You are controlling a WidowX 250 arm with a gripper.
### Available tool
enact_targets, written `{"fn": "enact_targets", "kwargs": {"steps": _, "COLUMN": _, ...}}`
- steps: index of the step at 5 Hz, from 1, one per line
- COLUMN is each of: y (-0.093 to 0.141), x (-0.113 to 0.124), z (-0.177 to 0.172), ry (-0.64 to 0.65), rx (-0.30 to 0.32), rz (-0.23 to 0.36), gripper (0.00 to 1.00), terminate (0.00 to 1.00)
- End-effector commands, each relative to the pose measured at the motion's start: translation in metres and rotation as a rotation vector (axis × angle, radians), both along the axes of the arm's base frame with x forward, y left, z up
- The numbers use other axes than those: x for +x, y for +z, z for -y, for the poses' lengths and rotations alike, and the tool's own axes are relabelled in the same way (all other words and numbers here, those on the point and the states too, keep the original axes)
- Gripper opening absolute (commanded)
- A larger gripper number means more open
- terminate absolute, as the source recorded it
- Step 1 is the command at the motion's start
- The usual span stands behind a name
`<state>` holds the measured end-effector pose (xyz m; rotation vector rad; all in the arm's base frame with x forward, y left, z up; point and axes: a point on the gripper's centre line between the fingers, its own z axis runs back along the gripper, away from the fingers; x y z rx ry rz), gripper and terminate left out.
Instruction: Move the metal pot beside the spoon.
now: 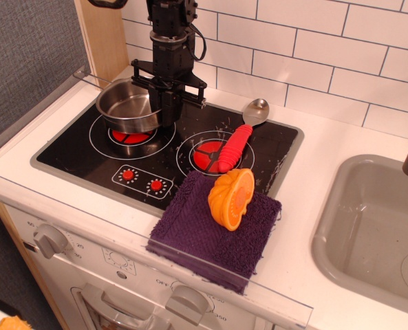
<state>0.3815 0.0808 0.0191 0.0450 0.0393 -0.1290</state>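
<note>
The metal pot point(126, 105) is shiny and round and hangs tilted a little above the left burner point(128, 135) of the black stove top. My gripper point(168, 113) comes down from above and is shut on the pot's right rim. The spoon point(237, 138), with a silver bowl and a ribbed red handle, lies across the right burner, to the right of the pot and the gripper.
An orange ridged half-fruit toy point(232, 198) stands on a purple cloth point(207, 237) at the stove's front right. A grey sink point(376, 234) is at the right. A white tiled wall runs behind; a wooden panel point(104, 38) stands at the back left.
</note>
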Motion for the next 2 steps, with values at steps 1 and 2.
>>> {"fn": "enact_targets", "kwargs": {"steps": 1, "y": 0.027, "x": 0.021, "z": 0.025, "ry": -0.164, "rx": 0.063, "rz": 0.076, "gripper": 1.00, "terminate": 0.00}}
{"fn": "enact_targets", "kwargs": {"steps": 2, "y": 0.046, "x": 0.019, "z": 0.030, "ry": -0.160, "rx": 0.059, "rz": 0.124, "gripper": 1.00, "terminate": 0.00}}
